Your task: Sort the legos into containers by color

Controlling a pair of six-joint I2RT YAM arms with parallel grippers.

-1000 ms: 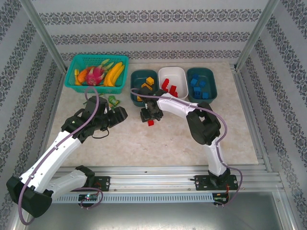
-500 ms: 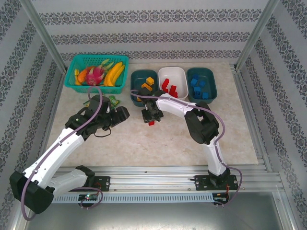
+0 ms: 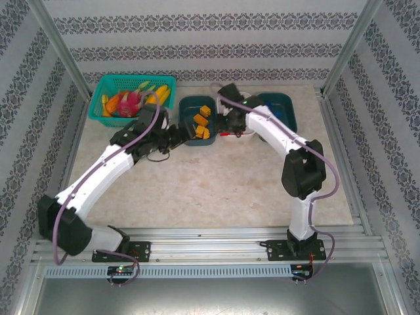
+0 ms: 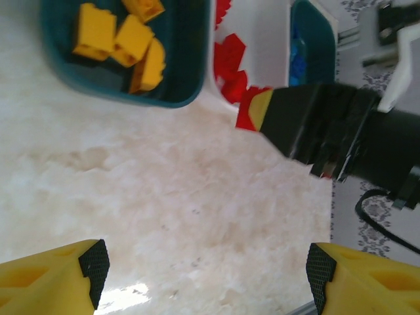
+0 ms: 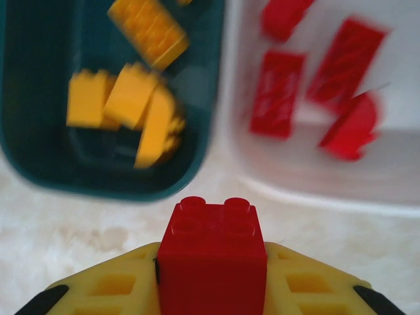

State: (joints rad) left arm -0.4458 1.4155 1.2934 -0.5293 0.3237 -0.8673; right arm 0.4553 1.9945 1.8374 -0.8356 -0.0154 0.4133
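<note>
**Inspector:** State of the right end effector (image 5: 212, 282)?

**Assessor:** Closed on a red brick (image 5: 212, 252), clamped on both flanks. The brick hangs above the table (image 5: 79, 223) near its far edge, just short of the rims. It sits opposite the gap between the teal tub (image 5: 26, 125) of yellow bricks (image 5: 125, 98) and the white tub (image 5: 308, 167) of red bricks (image 5: 279, 92).

**Inspector:** And the left?

**Assessor:** The left end effector (image 4: 207, 266) is spread wide with nothing in it, over bare table just beside the teal tub's near side.

**Inspector:** Hazards?

**Assessor:** Three, in my judgement. The brick is not yet over the white tub, so a release here would land it on the table. A slight drift left would put red among yellow. Also, the two end effectors sit close, and a crossing move could knock them together.

**Inspector:** Change from a second ago?

**Assessor:** Then the right end effector was nearer the table's middle with the brick. It has travelled to the far edge. The left arm has followed, from the left side toward the tubs.
</note>
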